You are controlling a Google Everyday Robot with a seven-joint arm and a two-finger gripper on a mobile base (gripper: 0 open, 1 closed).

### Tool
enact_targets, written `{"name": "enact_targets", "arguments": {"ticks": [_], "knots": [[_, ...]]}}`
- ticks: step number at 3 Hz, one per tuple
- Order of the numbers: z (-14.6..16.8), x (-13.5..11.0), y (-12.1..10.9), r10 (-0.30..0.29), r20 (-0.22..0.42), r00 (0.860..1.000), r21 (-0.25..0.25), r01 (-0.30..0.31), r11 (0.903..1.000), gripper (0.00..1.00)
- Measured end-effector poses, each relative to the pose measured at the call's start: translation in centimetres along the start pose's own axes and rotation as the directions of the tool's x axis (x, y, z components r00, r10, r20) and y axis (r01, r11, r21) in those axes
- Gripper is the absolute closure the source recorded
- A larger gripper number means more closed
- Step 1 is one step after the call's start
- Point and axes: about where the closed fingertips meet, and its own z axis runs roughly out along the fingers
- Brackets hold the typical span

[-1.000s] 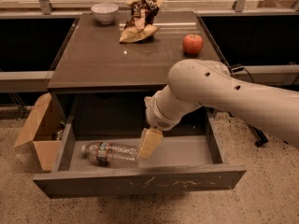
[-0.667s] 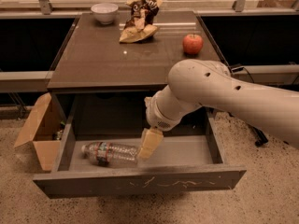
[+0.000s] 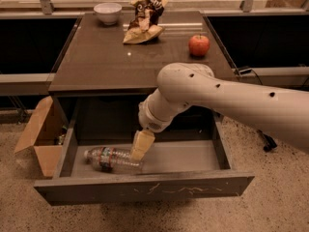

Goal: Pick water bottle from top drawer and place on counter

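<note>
- Nearest you is the speckled beige floor (image 3: 270,207), and just above it the scratched front panel of the drawer (image 3: 145,190), which is pulled fully open.
- The water bottle (image 3: 110,158) lies on its side in the left half of the drawer, near the front wall, with its white cap pointing left.
- The claw (image 3: 141,146) reaches down into the drawer and its tan tip hovers above the right end of the bottle. You cannot tell from here whether it is spread or closed.
- An open cardboard box (image 3: 41,134) sits on the floor against the drawer's left side.
- The white arm (image 3: 231,98) comes in from the right, crossing over the bench's front edge.
- The glossy dark bench (image 3: 101,62) carries a red apple (image 3: 199,45) at the right, with a crumpled snack bag (image 3: 144,19) and a white bowl (image 3: 107,12) along the back.
- Behind the bench, a pale ledge (image 3: 270,8) runs below the windows.
</note>
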Motion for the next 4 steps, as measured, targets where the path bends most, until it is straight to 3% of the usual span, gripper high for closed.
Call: {"name": "enact_targets", "arguments": {"ticks": [3, 4], "knots": [[8.5, -3.2, -1.0, 0.022, 0.092, 0.996, -0.003, -0.022, 0.9998, 0.00], [12.5, -3.3, -1.9, 0.037, 0.109, 0.993, -0.026, -0.034, 0.9991, 0.00]]}}
